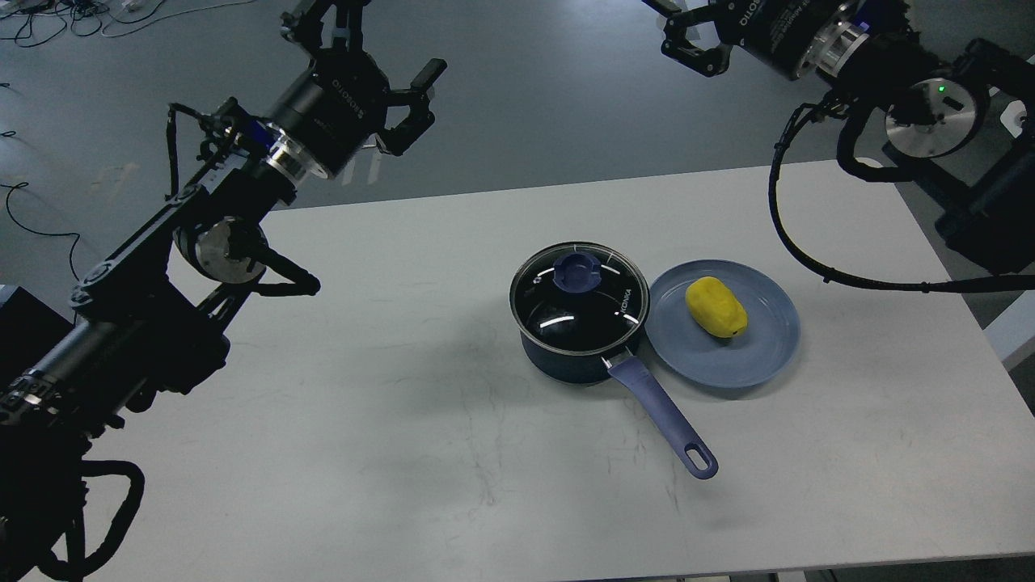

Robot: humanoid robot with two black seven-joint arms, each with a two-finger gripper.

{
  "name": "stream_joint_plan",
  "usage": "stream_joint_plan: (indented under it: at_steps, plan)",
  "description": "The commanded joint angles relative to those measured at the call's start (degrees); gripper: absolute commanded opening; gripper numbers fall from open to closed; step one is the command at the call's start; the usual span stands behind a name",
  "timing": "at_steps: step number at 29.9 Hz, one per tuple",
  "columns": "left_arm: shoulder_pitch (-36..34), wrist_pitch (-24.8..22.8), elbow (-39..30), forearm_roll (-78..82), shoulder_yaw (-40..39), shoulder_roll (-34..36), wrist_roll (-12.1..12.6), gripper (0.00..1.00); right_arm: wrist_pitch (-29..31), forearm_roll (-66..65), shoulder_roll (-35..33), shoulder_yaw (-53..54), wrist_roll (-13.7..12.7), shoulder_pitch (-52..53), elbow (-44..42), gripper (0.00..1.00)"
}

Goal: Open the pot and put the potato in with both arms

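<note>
The dark navy pot (566,360) stands at mid-table with its glass lid (623,303) closed on it, blue knob (576,271) on top. Its lavender handle (659,420) points toward the front right. The yellow potato (716,307) lies on a light-blue plate (728,364) touching the pot's right side. My left gripper (373,50) hangs open and empty high beyond the table's far left edge, well away from the pot. My right gripper (678,32) is at the top edge, partly cut off, fingers spread with nothing in them, far above the plate.
The white table (364,420) carries only the pot and plate. My right arm's black cable (808,259) loops down over the table's far right corner. Grey floor with loose cables lies behind the table.
</note>
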Motion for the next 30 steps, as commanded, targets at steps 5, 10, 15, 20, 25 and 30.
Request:
stream_joint_plan:
  at_steps: [5, 10, 15, 20, 25, 30]
  plan:
    - [8.85, 1.23, -2.25, -0.06, -4.69, -2.51, -0.19, 0.98, 0.23, -0.13, 3.15, 2.72, -0.09, -7.21, -0.38, 1.0]
    - [10.54, 1.23, -2.16, 0.03, -5.41, -3.48, -0.1, 0.98, 0.23, -0.39, 3.06, 2.19, -0.09, -7.57, -0.38, 1.0]
    - [12.47, 0.79, -2.16, 0.03, -5.49, -4.8, 0.42, 0.98, 0.23, -0.57, 2.88, 1.84, -0.18, -8.54, -0.47, 1.0]
    - [13.08, 2.01, -2.16, 0.2, -6.2, -5.33, 2.89, 0.98, 0.14, -1.27, 2.8, 1.58, -0.09, -10.12, -0.55, 1.0]
    - [12.47, 4.04, -2.16, 0.64, -6.02, -4.54, 9.37, 0.98, -0.12, -2.5, 2.36, 1.58, -0.27, -10.73, -0.55, 1.0]
    - [12.56, 5.88, -2.25, 0.29, -6.37, -4.63, 10.01, 0.98, -2.05, -2.5, 2.27, 1.84, -0.8, -11.18, -0.55, 1.0]
